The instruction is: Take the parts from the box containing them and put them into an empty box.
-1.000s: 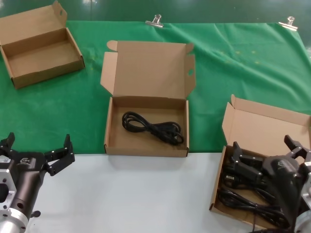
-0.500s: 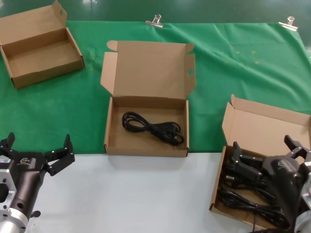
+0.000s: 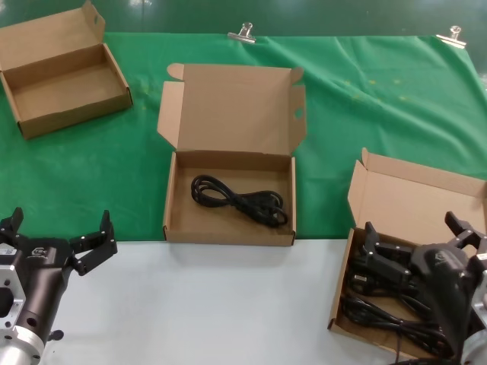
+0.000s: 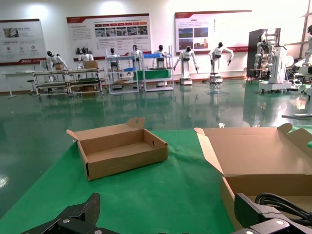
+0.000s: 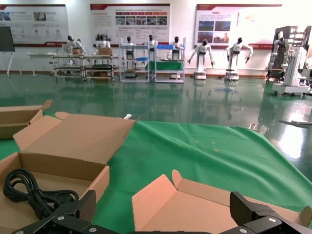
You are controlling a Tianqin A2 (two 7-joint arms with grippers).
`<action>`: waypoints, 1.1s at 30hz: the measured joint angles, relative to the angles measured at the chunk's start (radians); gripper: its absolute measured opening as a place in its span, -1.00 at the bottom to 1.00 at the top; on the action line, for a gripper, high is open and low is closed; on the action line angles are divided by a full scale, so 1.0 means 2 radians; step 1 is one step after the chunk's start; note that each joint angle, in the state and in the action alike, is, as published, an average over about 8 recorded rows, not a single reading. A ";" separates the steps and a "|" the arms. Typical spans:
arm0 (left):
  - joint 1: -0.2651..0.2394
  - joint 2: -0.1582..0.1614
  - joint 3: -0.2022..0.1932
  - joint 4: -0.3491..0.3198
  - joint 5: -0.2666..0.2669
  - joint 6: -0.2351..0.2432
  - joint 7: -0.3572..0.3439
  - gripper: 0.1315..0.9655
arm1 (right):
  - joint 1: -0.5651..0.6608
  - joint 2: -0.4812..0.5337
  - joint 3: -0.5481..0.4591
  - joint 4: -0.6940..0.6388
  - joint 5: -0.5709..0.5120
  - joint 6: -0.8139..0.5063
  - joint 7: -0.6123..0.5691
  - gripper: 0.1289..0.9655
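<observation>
The box containing the parts stands at the near right, and several black cables lie bundled in its tray. My right gripper hangs open just above those cables with nothing between its fingers. In the right wrist view this gripper points at that box's raised lid. In the middle stands the second box with its eared lid up, and one cable lies in its tray. My left gripper waits open at the near left, over the white table edge.
A third carton, with nothing in it, sits at the far left on the green cloth. Two metal clips hold the cloth's far edge. White tabletop runs along the front between the arms.
</observation>
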 joint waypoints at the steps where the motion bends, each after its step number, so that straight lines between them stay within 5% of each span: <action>1: 0.000 0.000 0.000 0.000 0.000 0.000 0.000 1.00 | 0.000 0.000 0.000 0.000 0.000 0.000 0.000 1.00; 33: 0.000 0.000 0.000 0.000 0.000 0.000 0.000 1.00 | 0.000 0.000 0.000 0.000 0.000 0.000 0.000 1.00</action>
